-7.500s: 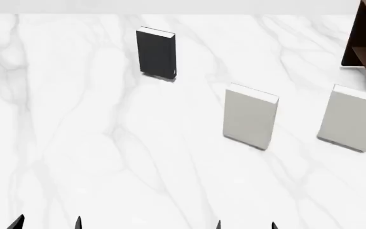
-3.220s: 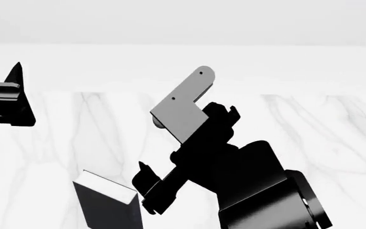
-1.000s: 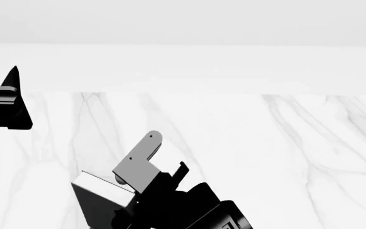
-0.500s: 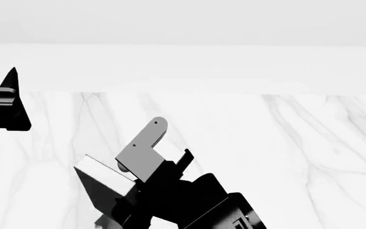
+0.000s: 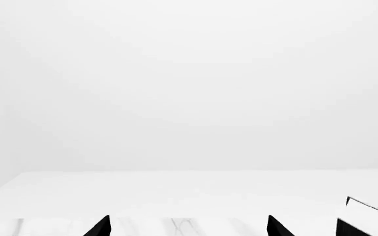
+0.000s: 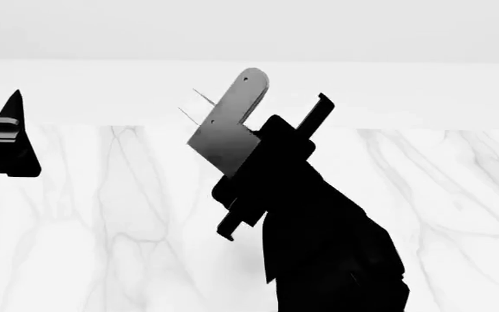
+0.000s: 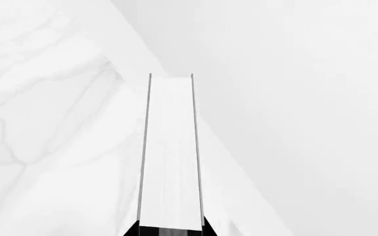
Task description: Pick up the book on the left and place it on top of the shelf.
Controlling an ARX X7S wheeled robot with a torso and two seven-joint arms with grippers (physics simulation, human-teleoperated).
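My right gripper (image 7: pixel 169 232) is shut on the black book (image 7: pixel 169 157); its white page edges run away from the jaws between two thin dark covers. In the head view the right arm and gripper (image 6: pixel 228 133) are raised over the middle of the marble table (image 6: pixel 102 227). There the book is almost wholly hidden behind a grey bracket, and only thin cover lines (image 6: pixel 204 99) show. My left gripper (image 5: pixel 189 230) is open and empty; it shows at the head view's left edge (image 6: pixel 7 140). The shelf is out of view.
A white-topped, dark-sided corner (image 5: pixel 367 219) shows at the edge of the left wrist view; I cannot tell what it is. The white marble tabletop runs back to a pale wall. The two grey books are out of view.
My right arm has risen with the book, lifting it off the table from the lower left to mid-frame. The left gripper has not moved.
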